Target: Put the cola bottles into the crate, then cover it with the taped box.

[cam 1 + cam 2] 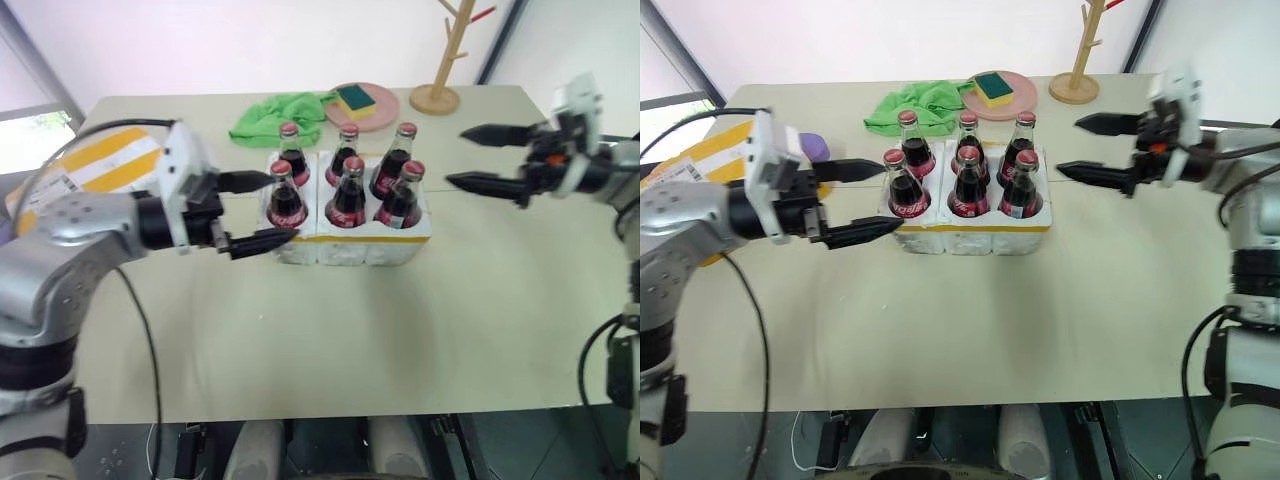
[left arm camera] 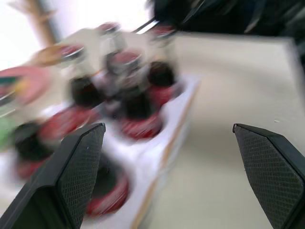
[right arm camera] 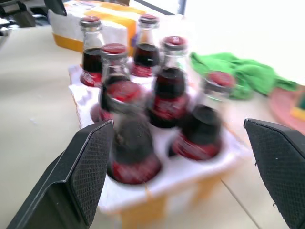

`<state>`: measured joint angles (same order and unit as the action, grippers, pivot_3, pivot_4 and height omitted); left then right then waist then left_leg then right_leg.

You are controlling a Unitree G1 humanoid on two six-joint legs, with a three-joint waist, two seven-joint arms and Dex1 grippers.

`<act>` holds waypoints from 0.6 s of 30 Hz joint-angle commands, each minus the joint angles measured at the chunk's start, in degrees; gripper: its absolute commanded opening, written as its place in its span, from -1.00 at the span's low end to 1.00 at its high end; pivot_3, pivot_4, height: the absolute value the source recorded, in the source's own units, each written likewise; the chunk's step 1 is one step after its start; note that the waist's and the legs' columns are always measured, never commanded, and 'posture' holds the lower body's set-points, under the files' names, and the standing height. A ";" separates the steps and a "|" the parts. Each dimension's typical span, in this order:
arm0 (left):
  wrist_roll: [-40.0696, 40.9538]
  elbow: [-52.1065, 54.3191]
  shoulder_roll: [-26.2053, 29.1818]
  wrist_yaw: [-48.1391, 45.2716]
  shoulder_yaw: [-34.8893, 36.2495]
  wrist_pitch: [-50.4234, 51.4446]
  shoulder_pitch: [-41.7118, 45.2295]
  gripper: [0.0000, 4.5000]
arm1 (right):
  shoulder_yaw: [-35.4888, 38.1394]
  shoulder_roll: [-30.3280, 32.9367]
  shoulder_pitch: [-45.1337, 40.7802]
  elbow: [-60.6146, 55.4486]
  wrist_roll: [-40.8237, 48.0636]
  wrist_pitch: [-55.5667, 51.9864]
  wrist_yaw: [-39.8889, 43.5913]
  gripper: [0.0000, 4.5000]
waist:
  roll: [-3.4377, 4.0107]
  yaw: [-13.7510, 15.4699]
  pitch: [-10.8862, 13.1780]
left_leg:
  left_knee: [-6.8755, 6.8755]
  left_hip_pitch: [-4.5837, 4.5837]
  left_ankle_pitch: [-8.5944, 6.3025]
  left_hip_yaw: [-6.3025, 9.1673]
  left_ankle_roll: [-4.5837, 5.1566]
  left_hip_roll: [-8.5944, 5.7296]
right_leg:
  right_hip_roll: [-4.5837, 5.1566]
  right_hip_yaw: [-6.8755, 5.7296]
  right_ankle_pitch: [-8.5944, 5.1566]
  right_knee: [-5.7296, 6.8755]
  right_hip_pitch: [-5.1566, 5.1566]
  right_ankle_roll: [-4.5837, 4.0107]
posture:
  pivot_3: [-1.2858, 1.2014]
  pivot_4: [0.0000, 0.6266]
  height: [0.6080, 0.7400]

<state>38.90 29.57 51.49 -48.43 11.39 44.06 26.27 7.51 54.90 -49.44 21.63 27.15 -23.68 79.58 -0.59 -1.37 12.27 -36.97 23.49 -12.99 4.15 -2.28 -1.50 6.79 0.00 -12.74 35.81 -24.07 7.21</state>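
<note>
Six small glass cola bottles (image 1: 350, 190) with red caps stand upright in the low white foam crate (image 1: 352, 243) with its yellow band, mid-table. The left gripper (image 1: 258, 210) reaches in level from the crate's left end, fingers spread wide and empty, one fingertip by the nearest bottle. The right gripper (image 1: 470, 156) hangs level off the crate's right end, clear of it, also wide open and empty. The large white foam taped box (image 3: 102, 21) with yellow stripes lies at the table's far left; the right wrist view shows it behind the bottles.
</note>
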 commanded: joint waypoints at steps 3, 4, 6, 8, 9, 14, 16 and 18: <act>-13.90 5.79 6.60 3.71 6.18 -8.39 -11.15 1.00 | 0.87 2.70 -6.09 5.00 0.91 0.78 7.61 0.99 | 0.01 -0.68 0.00 | 0.01 0.00 0.00 -0.08 0.00 0.06 | -0.01 0.02 0.06 -0.05 -0.03 -0.13 | 0.03 -0.52 1.00; -18.19 6.77 7.62 4.88 7.09 -10.51 -14.67 1.00 | 1.18 2.82 -7.09 5.45 1.58 0.19 8.73 0.99 | 0.00 -0.74 0.00 | 0.00 0.00 0.00 -0.09 0.00 0.06 | -0.01 0.02 0.06 -0.05 -0.03 -0.15 | 0.03 -0.52 1.00; -24.93 11.08 7.65 6.56 12.45 -11.28 -24.29 1.00 | 1.37 2.37 -9.31 6.34 2.03 -0.39 9.68 0.99 | 0.03 -1.25 0.00 | 0.02 0.00 0.00 -0.13 0.00 0.09 | -0.01 0.03 0.11 -0.18 -0.04 -0.22 | 0.03 -0.52 1.00; -29.25 14.23 6.31 7.48 17.95 -10.79 -31.51 1.00 | 0.79 1.81 -10.94 7.08 2.14 -2.32 10.12 0.99 | 0.02 -1.48 0.01 | 0.10 0.00 -0.01 -0.32 0.00 0.16 | -0.01 0.14 0.15 -0.29 -0.09 -0.26 | 0.03 -0.52 1.00; -31.24 15.27 5.19 7.43 20.96 -11.00 -34.99 1.00 | 0.51 1.68 -11.37 6.91 2.86 -4.60 10.96 0.99 | 0.01 -1.34 0.01 | 0.14 0.00 -0.01 -0.40 0.00 0.17 | -0.01 0.22 0.16 -0.30 -0.17 -0.27 | 0.03 -0.52 1.00; -41.31 17.77 -2.97 7.77 34.82 -17.14 -50.08 1.00 | 0.42 0.24 -9.25 1.88 5.03 -5.96 12.69 0.99 | 0.02 -1.07 0.00 | 0.23 0.00 -0.03 -0.50 0.02 0.24 | -0.06 0.26 0.16 -0.37 -0.25 -0.29 | 0.03 -0.52 1.00; -44.34 17.13 -6.54 9.60 38.55 -20.24 -53.14 1.00 | 0.44 0.08 -8.75 0.67 5.75 -6.15 12.83 0.99 | 0.01 -0.94 0.01 | 0.22 0.01 -0.03 -0.54 0.01 0.25 | -0.05 0.28 0.16 -0.40 -0.25 -0.30 | 0.03 -0.52 1.00; -47.27 14.66 -10.51 11.74 41.66 -24.59 -56.82 1.00 | 0.36 0.53 -8.37 -0.99 8.51 -8.10 12.92 0.99 | 0.00 -0.80 0.00 | 0.20 0.01 -0.04 -0.55 0.00 0.25 | -0.03 0.29 0.17 -0.42 -0.24 -0.30 | 0.03 -0.52 1.00</act>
<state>-5.39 45.11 42.26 -38.74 49.23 22.95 -29.34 6.89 54.38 -57.18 23.28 32.76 -30.82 92.16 -0.59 -2.16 12.27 -36.78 23.51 -13.03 3.59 -2.27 -1.26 6.77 0.29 -12.56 35.38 -24.31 6.91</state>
